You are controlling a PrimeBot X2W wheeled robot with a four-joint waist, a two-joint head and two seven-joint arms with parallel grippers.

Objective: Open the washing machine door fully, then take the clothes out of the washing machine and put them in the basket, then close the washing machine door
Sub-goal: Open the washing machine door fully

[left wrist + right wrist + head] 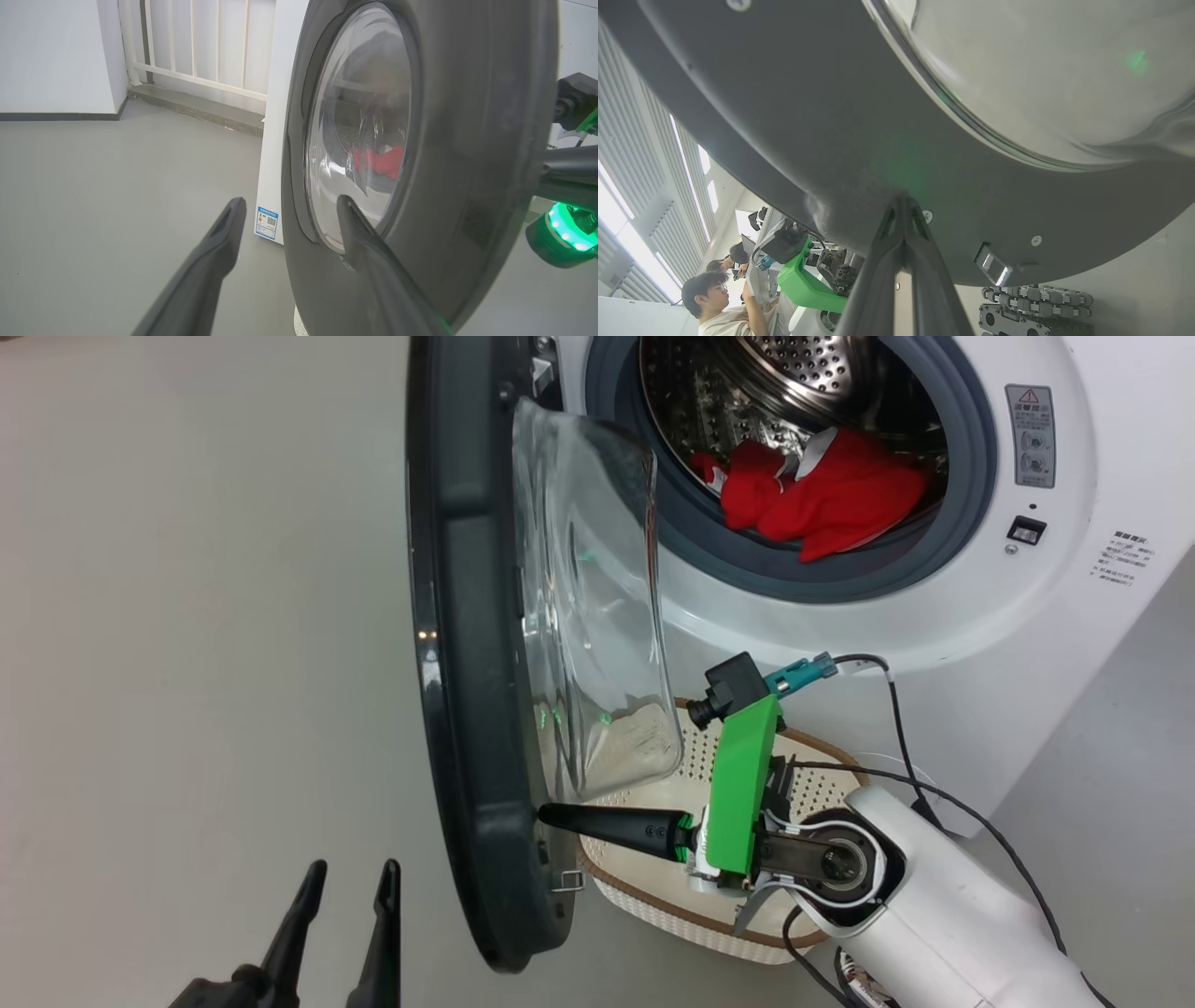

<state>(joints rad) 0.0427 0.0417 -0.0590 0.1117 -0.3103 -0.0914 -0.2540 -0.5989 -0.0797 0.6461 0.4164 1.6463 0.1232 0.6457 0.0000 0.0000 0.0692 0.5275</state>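
Jaws first: my right jaws are pressed fully together, gripping nothing. Their fingertips (pixel 560 817) touch the inner side of the washing machine door (pixel 457 616), low on its black rim (in the right wrist view the two fingers meet against the rim just below the glass bowl). My left jaws stand wide apart and empty at the lower left of the head view, near the door's outer face but not touching it there.

By count there is one washing machine (pixel 1027 616), white, with one door swung out and seen edge-on. One heap of red clothes (pixel 822 495) with white parts lies in the steel drum, partly over the grey gasket; I cannot tell how many garments it holds. One cream basket (pixel 672 905) with a brown rim sits on the floor (pixel 187 616) before the machine, beside the door's lower edge and under my right arm.

That floor is smooth and grey. The left wrist view shows a white wall and white railing (pixel 196 42), and the right wrist view shows ceiling light strips and two people (pixel 710 298).
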